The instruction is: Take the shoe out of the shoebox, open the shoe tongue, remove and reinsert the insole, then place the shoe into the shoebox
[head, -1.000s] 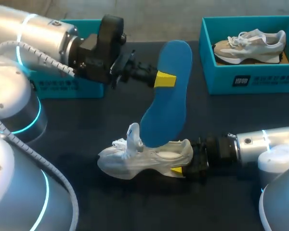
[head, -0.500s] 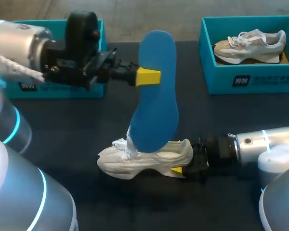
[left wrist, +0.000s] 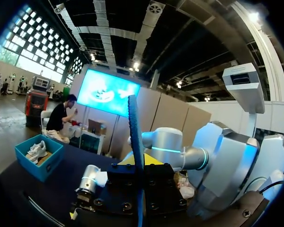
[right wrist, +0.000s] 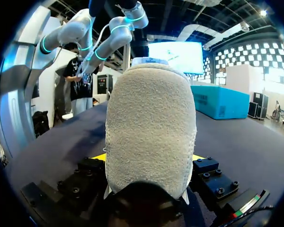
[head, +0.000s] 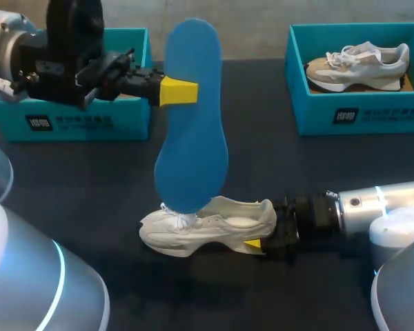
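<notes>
Head view: white shoe (head: 207,231) stands sole-down on the worktop (head: 90,179), with the right fingers (head: 254,243) clamped on its heel from both sides. Above the shoe, the left fingers (head: 178,91) pinch the blue insole (head: 190,117) by its upper part. It hangs on end, lower tip over the laces; contact there unclear. 2 teal boxes sit behind the shoe: left shoebox (head: 117,124), and right shoebox (head: 386,114) holding a second shoe (head: 359,62).

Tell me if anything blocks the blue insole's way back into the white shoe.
Nothing visible does. The left gripper holds the blue insole over the white shoe, whose opening lies uncovered; the right gripper grips only its heel.
</notes>
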